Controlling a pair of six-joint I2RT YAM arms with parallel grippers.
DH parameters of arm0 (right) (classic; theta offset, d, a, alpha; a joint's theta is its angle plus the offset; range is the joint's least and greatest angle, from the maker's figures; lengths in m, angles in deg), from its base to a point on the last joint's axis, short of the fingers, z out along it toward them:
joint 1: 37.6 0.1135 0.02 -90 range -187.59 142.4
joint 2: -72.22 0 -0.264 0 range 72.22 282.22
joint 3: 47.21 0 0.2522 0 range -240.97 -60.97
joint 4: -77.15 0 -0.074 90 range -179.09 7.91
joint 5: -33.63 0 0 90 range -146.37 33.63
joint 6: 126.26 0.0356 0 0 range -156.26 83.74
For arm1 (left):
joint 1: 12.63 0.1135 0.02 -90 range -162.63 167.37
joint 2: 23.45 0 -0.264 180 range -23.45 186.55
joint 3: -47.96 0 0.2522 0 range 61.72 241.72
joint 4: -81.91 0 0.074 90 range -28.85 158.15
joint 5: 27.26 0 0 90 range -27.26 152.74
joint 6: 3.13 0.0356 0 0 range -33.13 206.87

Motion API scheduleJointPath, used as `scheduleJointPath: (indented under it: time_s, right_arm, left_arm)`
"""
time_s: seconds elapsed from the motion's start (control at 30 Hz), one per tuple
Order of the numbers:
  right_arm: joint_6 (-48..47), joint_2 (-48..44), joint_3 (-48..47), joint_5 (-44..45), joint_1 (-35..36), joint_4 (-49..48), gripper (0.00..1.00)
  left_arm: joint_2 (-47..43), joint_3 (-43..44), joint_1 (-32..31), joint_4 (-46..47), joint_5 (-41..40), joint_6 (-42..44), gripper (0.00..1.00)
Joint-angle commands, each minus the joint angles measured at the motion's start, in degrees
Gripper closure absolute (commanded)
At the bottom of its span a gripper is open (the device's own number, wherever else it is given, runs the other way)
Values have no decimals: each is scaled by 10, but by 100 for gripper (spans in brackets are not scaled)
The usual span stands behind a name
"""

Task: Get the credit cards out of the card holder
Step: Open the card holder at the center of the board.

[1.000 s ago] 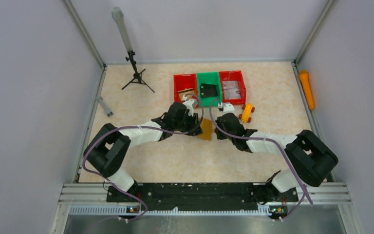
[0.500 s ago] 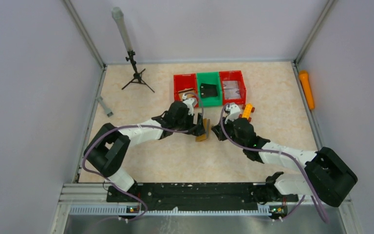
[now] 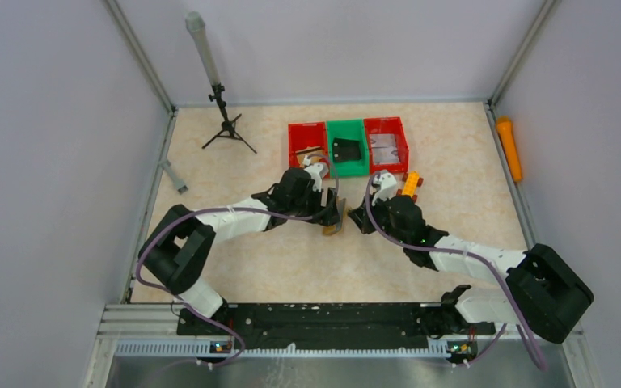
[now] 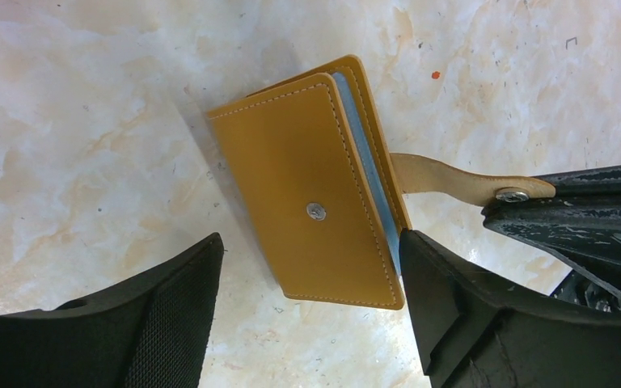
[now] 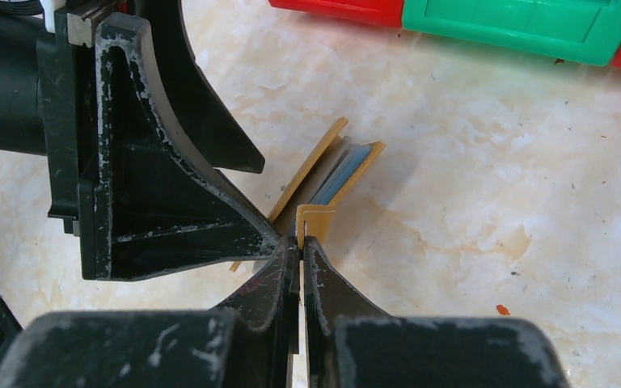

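Note:
The card holder is a mustard-brown folded wallet with a metal snap, standing on edge on the table. Blue-grey edges show between its covers. No credit cards can be made out; they are hidden. My left gripper is open and straddles the holder's near end, its right finger against the holder's edge. My right gripper is shut on the holder's side tab, pinching it by the snap end. In the top view both grippers meet at the card holder mid-table.
Behind the grippers stands a row of bins, red, green and red. An orange-yellow toy block lies to the right. A small tripod, a grey bar and an orange cylinder lie near the walls.
My left gripper has opened and released the card holder. The holder has turned from lying flatter to standing on edge. My right arm's base link swung right while its gripper kept the tab.

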Motion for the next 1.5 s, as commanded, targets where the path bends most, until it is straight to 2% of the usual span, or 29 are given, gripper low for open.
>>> scheduleJointPath:
  time_s: [0.0, 0.13, 0.4, 0.6, 0.67, 0.87, 1.03, 1.07, 1.13, 1.23, 1.27, 1.47]
  right_arm:
    - [-6, -16, 3, 24, -1, -22, 100]
    - [6, -18, -2, 78, -1, 7, 100]
    - [11, -22, -8, 128, -2, 39, 100]
    - [21, -24, -7, 139, -2, 43, 100]
    - [22, -24, -7, 139, -2, 44, 100]
    - [22, -24, -9, 151, -1, 53, 100]
    - [37, -13, -17, 171, -2, 70, 99]
    - [38, -10, -19, 170, -2, 71, 99]
    - [38, -6, -21, 161, -2, 71, 99]
    - [27, -13, -14, 121, -2, 46, 99]
    - [21, -16, -9, 101, -1, 27, 99]
    - [14, -5, -7, 20, -2, -5, 100]
  left_arm:
    - [4, 29, -1, -17, -20, 5, 21]
    - [-6, 22, 3, -17, -32, 3, 28]
    - [-20, 11, 17, -12, -22, -6, 42]
    - [-15, 10, 35, -17, -22, -7, 64]
    - [-19, 6, 44, -17, -22, -10, 69]
    - [-14, 1, 60, -11, 1, -18, 76]
    - [10, 13, 67, -17, 18, -19, 77]
    - [15, 15, 67, -17, 18, -18, 75]
    - [19, 20, 68, -38, 15, -15, 65]
    - [19, 21, 68, -41, 14, -13, 34]
    - [19, 21, 67, -40, 16, -12, 27]
    - [10, 5, 67, 9, 69, -6, 2]
